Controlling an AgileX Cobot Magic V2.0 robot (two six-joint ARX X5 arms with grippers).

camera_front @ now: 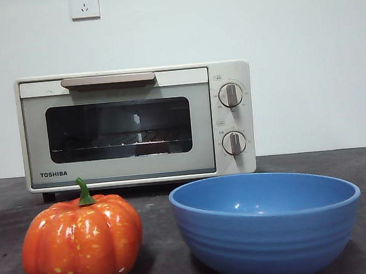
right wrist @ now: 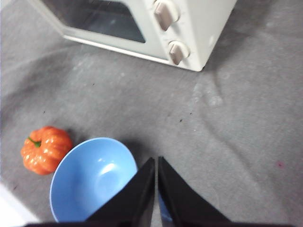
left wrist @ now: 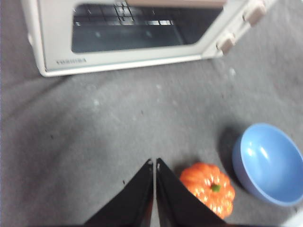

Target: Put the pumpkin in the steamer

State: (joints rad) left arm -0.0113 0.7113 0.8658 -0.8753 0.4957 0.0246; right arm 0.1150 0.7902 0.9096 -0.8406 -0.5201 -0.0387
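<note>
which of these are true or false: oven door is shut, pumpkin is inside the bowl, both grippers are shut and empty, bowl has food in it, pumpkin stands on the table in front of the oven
1. The Toshiba oven door is shut. True: its bar handle sits at the top, flush with the front.
2. The pumpkin is inside the blue bowl. False: it stands beside the bowl on the table.
3. The left gripper and right gripper are shut and empty. True: each pair of jaws is closed together, holding nothing.
4. The bowl has food in it. False: it is empty.
5. The pumpkin stands on the table in front of the oven. True.
</note>
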